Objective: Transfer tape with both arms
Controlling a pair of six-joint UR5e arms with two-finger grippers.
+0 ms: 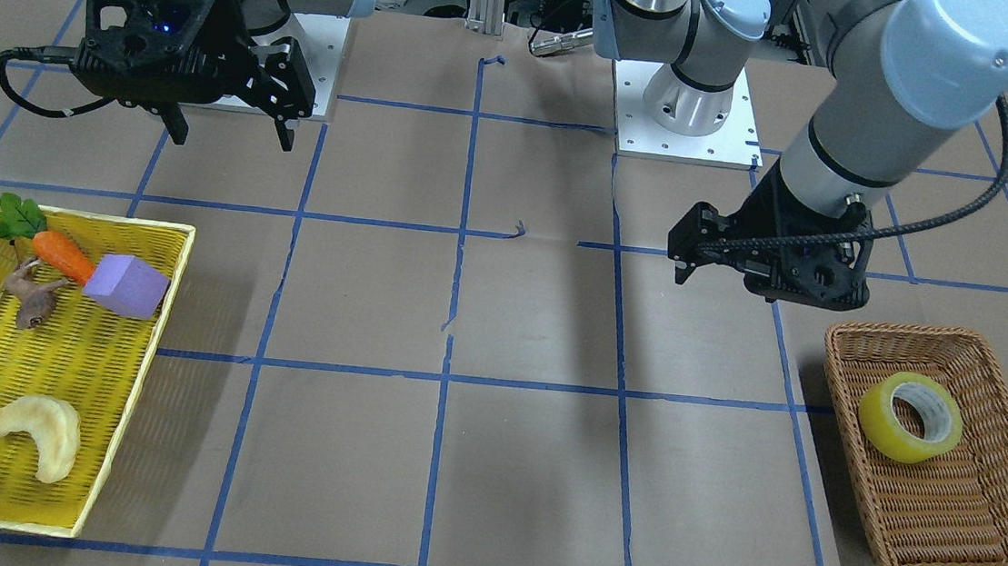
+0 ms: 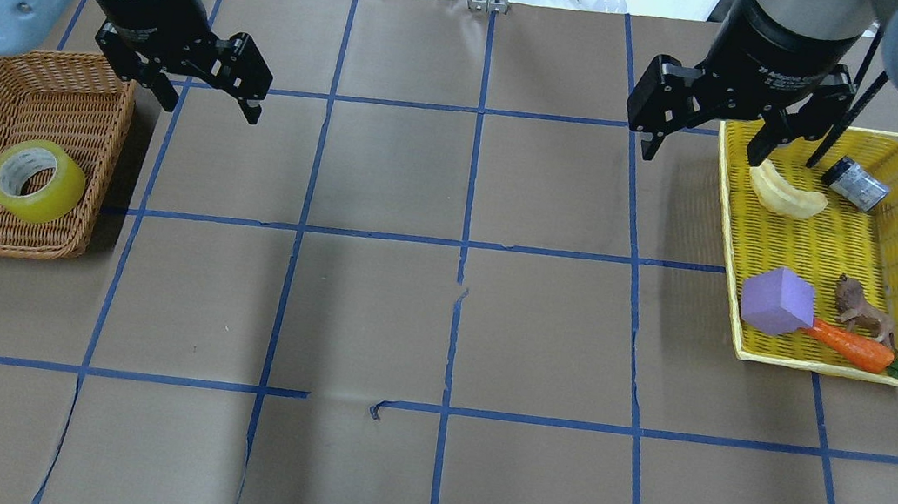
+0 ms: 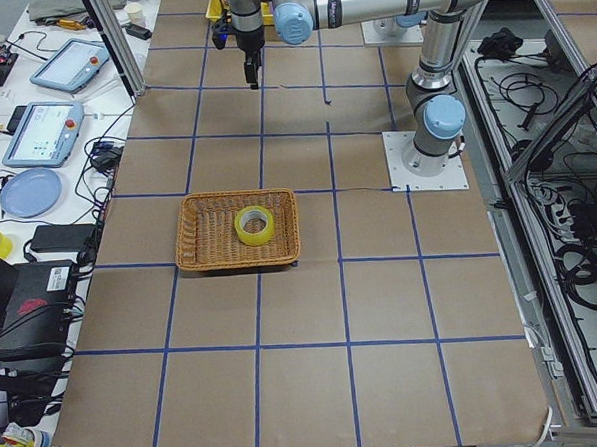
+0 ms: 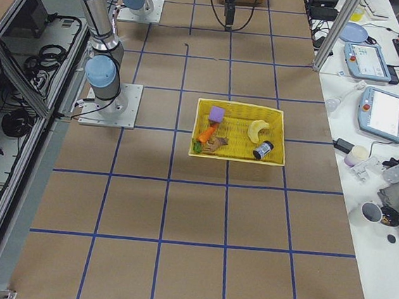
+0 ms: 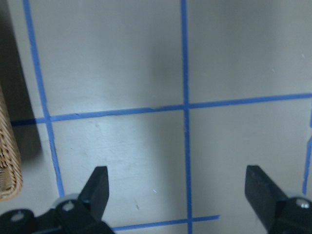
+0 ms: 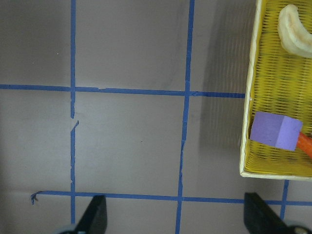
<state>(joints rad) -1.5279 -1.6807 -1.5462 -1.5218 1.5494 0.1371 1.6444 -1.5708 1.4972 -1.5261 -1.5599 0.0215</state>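
Seen from overhead, beside the wicker basket (image 2: pixel 59 87) and clear of it: left gripper (image 2: pixel 211 111), fingers spread wide, empty. Far across from the basket: right gripper (image 2: pixel 702 156), equally wide, one finger overlapping a yellow mesh tray (image 2: pixel 897 253). Inside the basket, well apart from both: the tape (image 2: pixel 35 181), a glossy translucent yellow ring with pale core, flat on the weave. From the left wrist: only a basket corner, cut off at the edge; tape out of frame; black fingertips (image 5: pixel 97 187) splayed over brown paper (image 5: pixel 122 63).
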